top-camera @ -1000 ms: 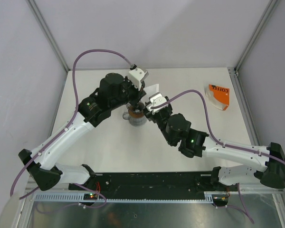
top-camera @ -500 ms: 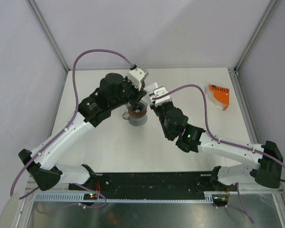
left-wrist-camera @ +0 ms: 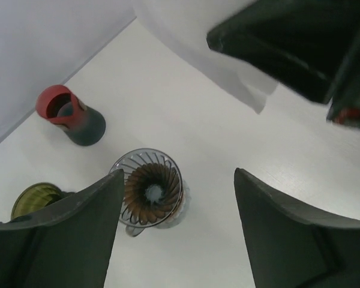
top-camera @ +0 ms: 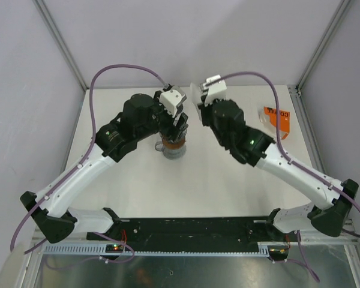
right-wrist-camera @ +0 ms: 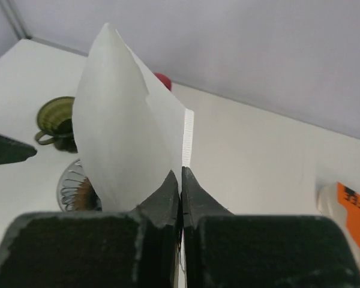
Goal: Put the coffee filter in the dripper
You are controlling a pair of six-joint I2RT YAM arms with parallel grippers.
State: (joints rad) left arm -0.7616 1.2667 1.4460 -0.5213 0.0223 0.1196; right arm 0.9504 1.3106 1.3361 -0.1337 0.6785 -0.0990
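The coffee filter (right-wrist-camera: 126,135) is a white paper cone, and my right gripper (right-wrist-camera: 181,171) is shut on its seam edge, holding it up in the air. From above, the filter (top-camera: 194,95) and right gripper (top-camera: 199,107) are behind and to the right of the dripper (top-camera: 172,146). The dripper (left-wrist-camera: 151,187) is clear ribbed glass with brown inside and stands empty on the table. My left gripper (left-wrist-camera: 177,174) hangs open above it with nothing between its fingers. In the left wrist view the filter (left-wrist-camera: 228,66) hangs at the upper right.
A red-topped dark container (left-wrist-camera: 69,114) and a green cup (left-wrist-camera: 36,197) stand near the dripper. An orange coffee package (top-camera: 276,122) lies at the far right of the white table (top-camera: 228,198). Metal frame posts rise at the back corners.
My left gripper has opened and let go of the filter. My right gripper has shut on the filter and swung it up and back, away from the dripper.
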